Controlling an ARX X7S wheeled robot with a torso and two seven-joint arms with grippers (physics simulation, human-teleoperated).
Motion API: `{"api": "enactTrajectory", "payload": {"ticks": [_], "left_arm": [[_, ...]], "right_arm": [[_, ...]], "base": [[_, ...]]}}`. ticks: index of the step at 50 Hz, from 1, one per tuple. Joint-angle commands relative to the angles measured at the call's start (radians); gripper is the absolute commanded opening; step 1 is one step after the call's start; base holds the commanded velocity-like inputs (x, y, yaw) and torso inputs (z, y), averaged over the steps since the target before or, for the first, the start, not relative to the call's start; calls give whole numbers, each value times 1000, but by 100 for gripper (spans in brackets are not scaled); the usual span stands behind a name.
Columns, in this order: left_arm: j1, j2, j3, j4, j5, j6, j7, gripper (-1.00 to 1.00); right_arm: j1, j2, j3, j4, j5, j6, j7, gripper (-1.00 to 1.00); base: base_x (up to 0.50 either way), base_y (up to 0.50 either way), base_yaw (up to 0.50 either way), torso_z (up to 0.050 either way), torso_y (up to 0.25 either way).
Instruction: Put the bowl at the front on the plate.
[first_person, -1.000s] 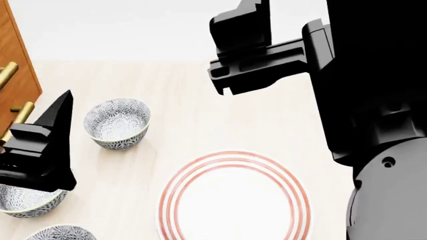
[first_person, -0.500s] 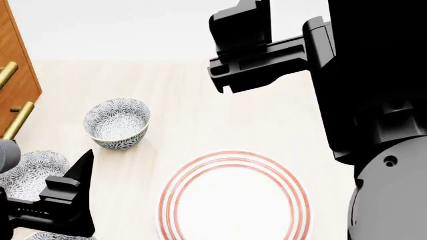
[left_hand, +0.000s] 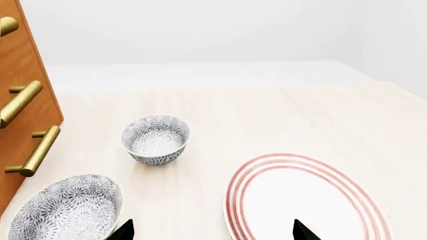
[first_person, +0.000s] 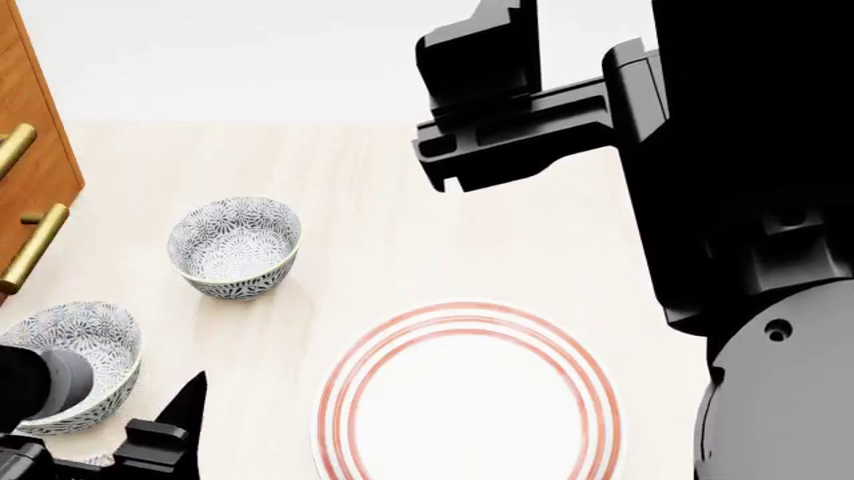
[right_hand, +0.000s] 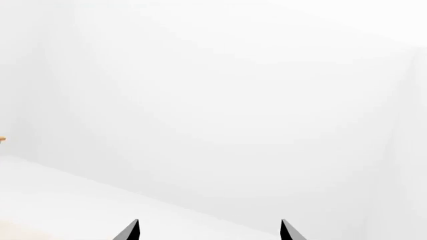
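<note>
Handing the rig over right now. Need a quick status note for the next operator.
Left gripper: open, empty, low beside the nearer bowl.
Right gripper: open, empty, raised.
Plate: bare, nothing on it.
Farther bowl: upright, apart from the plate, to its far left.
Done: nothing grasped yet.
Left: grasp the front one of the bowls, set it on the plate.

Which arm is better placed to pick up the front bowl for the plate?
Left. The left gripper hangs low and open beside the bowls on the robot's left side, near the plate. The right gripper, also open, is raised high and faces only blank wall.
</note>
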Motion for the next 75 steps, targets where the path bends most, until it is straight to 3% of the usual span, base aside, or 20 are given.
{"api": "enactTrajectory", "payload": {"ticks": [1, 28, 75], "left_arm": [[60, -3, 2, 6, 53, -7, 40, 100], [224, -2, 28, -3, 236, -10, 153, 100], [375, 15, 132, -109, 513, 59, 344, 100]], "right_arm": [[6, 6, -8, -2, 14, -6, 12, 100], [7, 9, -21, -1, -7, -24, -11, 100], [-28, 26, -36, -18, -40, -59, -46, 100]], "base": [[0, 0, 0, 0, 0], [0, 0, 0, 0, 0], [0, 0, 0, 0, 0]]}}
